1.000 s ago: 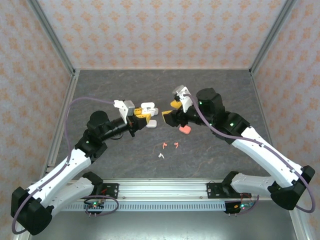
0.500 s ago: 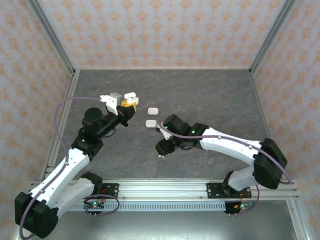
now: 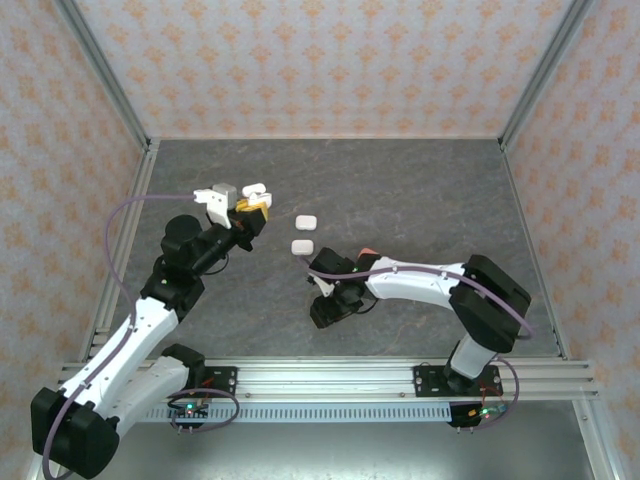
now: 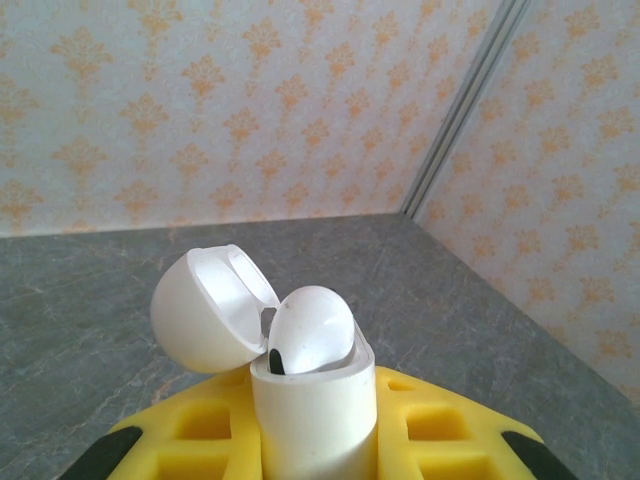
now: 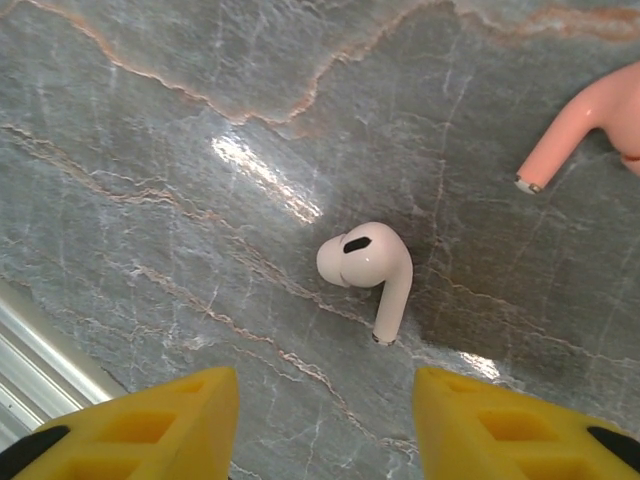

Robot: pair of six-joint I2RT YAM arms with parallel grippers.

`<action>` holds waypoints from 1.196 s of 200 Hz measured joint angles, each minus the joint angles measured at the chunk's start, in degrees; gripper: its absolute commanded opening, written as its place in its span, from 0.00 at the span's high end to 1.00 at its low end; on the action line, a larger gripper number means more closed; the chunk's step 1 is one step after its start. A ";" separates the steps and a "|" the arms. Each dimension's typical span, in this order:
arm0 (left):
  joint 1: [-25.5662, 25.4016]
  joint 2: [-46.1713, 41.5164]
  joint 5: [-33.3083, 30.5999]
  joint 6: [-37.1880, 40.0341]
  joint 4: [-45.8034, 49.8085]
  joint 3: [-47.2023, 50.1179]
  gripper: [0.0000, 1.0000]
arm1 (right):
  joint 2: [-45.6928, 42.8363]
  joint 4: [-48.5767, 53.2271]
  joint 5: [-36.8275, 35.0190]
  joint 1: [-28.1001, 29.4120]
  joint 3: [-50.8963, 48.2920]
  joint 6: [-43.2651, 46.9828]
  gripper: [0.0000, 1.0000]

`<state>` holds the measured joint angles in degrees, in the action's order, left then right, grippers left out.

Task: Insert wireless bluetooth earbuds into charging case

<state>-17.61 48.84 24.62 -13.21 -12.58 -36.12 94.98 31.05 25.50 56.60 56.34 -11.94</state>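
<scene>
Right claw (image 5: 325, 420) is hovering partly open, gripping nothing. A white earbud (image 5: 365, 262) is lying on the worktop (image 5: 130, 130) just ahead, in line with the gap, stem pointing back toward the claw. My judgement: it should be descending straight and closing across the rounded head rather than the slick stem, steering clear of the pink earbud (image 5: 575, 125) nearby. Left claw (image 4: 315, 450) is pinching the charging case (image 4: 312, 405) aloft, lid (image 4: 205, 310) flipped open, seated earbud (image 4: 312, 322) filling one slot.

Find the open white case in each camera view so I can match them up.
Top external: case, left of centre, held in the left hand.
Left wrist: case at bottom centre, lid open leftward, earbud inside.
Shared landmark: the left hand's yellow grip, over the grey table.
</scene>
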 measured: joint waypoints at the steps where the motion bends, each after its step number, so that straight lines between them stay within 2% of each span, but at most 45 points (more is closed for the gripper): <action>1: 0.00 -0.02 0.00 0.00 0.00 0.00 1.00 | 0.04 0.00 0.00 0.00 0.00 -0.04 0.51; 188: 0.00 -1.16 0.00 0.04 1.73 0.00 1.00 | 4.94 -2.45 1.46 1.77 2.51 -0.04 0.53; 239: 0.00 -1.77 -0.02 0.22 2.34 0.00 1.00 | 4.70 -0.17 0.48 1.88 4.13 1.92 0.53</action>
<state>-17.61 47.07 24.60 -12.99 -10.24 -36.12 99.68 30.87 25.98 58.48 60.47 -10.02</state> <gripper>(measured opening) 0.212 0.474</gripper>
